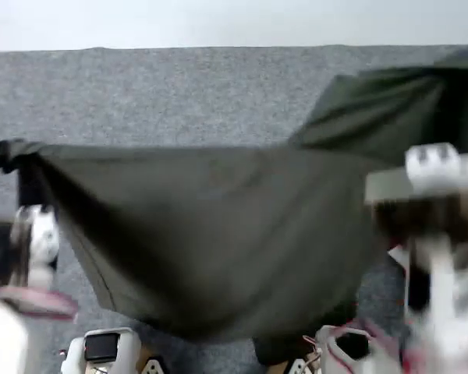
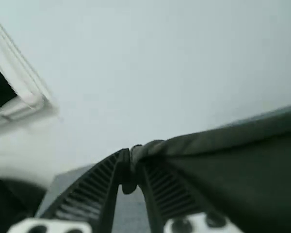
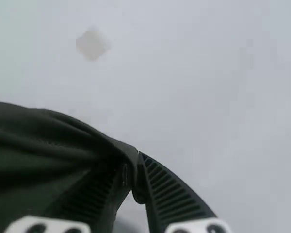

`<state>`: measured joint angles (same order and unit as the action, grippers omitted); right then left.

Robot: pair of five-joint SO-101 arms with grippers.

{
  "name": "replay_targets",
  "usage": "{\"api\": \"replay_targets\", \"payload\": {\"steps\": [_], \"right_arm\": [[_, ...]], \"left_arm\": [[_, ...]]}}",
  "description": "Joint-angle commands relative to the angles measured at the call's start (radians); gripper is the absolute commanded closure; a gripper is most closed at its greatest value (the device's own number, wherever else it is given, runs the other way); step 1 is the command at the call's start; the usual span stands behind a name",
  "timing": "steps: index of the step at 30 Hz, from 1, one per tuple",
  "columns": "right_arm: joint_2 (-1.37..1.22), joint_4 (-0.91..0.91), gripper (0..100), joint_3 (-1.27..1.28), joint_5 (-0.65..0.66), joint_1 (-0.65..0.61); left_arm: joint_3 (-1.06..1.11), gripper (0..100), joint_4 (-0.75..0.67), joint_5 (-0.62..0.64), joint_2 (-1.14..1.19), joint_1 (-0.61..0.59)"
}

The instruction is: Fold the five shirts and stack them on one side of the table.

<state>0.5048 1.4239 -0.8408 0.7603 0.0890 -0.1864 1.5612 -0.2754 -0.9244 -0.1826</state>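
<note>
The left arm stands at the counter's left edge. The left jaws are closed narrow on a bunched corner of the dark green shirt, which the left wrist view shows pinched right at their tips. From there the shirt runs rightward as one wide sheet, lifted above the counter. Its top edge is stretched almost level at the left and its lower edge sags toward the arm bases.

The right arm stands at the far right. The right jaws are likewise pinched narrow on a fold of the cloth, which falls away toward the left arm. Up to that grip, the shirt rises toward the counter's far right corner. Whether any cloth touches the counter I cannot tell.

The shirt's long axis lies left to right, with one arm at each end, so neither is nearer. Laying it flat likely calls for both arms lowering together, with the edge taut. The bare grey surface beyond looks open, and only the sagging lower edge might bunch under the cloth.
</note>
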Motion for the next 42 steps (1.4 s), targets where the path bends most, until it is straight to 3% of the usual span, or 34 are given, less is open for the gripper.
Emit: {"api": "replay_targets", "payload": {"steps": [1,9,15,24,30,42], "right_arm": [[-0.07,-0.07,98.8,0.18,-0.041,-0.005],[-0.217,-0.423,98.8,0.477,-0.069,-0.005],[-0.358,-0.657,98.8,0.571,-0.08,-0.005],[-0.542,-0.908,98.8,0.572,-0.074,-0.067],[-0.656,-1.138,98.8,0.572,-0.064,-0.127],[-0.812,-1.484,98.8,0.571,0.15,-0.223]], "left_arm": [[0.24,100,-0.144,0.006,0.003,-0.005],[0.714,100,-0.643,0.005,0.005,-0.005],[0.915,100,-0.941,-0.049,0.074,-0.005],[0.82,100,-1.151,-0.055,0.405,-0.006],[0.705,100,-1.206,-0.054,0.614,-0.057],[0.656,100,-1.227,-0.052,0.733,-0.103]]}}
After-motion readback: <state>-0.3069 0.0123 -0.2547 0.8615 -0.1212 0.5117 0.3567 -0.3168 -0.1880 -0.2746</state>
